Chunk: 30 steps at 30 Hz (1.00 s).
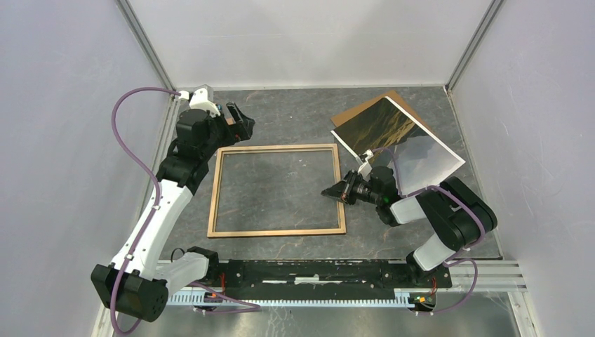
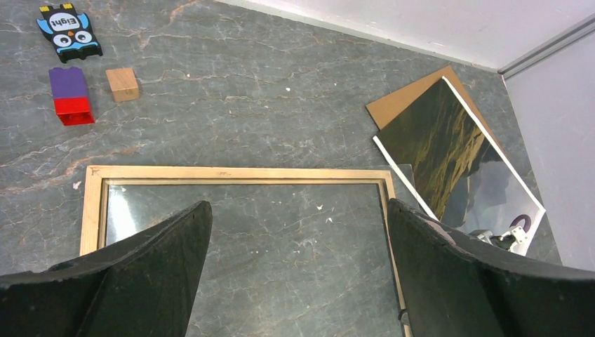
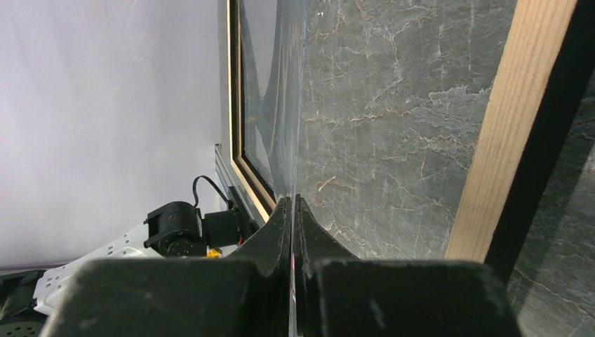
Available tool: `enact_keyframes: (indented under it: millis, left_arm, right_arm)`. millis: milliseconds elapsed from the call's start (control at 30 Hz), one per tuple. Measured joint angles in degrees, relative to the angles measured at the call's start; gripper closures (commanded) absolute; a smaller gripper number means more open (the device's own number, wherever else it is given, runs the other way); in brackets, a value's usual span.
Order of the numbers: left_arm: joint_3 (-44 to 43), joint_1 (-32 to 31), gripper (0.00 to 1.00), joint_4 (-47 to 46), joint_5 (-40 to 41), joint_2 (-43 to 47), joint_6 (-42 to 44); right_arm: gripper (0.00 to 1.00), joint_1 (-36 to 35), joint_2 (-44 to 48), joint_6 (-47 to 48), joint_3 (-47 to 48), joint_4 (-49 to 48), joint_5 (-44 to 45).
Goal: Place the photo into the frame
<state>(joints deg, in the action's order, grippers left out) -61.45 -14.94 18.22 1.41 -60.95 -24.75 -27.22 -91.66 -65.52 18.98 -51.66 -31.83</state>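
Table [image 1: 295, 119]: dark grey stone-look top with pale veins, boxed in on three sides by plain matt panels. The back wall [image 1: 302, 42] at 12 o'clock is white, while the left wall [image 1: 63, 105] at 9 and the right wall [image 1: 540, 105] at 3 carry a faint lilac cast. Silver metal posts [image 1: 144, 42] rise at the far corners, 11 and 1 o'clock, splaying outward in the overhead view, and a silver slotted rail [image 1: 491, 270] runs along the table's edge at 6 o'clock. Light even and diffuse, shadows soft, source out of view.
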Motion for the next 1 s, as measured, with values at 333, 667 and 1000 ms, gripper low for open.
enact_keyframes:
  millis: [333,667,1000]
  left_arm:
    - [0.44,0.0,0.0,-0.37,-0.02,0.0,0.0]
    - [0.55,0.0,0.0,-0.33,0.0,3.04,0.02]
    - [-9.14,0.0,0.0,5.03,1.7,8.79,-0.07]
  right_arm:
    - [1.0,0.37,0.33,-0.17,1.4,1.68,-2.05]
    - [1.0,-1.16,13.16,-0.11,13.31,14.99,-2.05]
    - [1.0,-9.05,14.97,-3.08,28.06,18.84,-0.5]
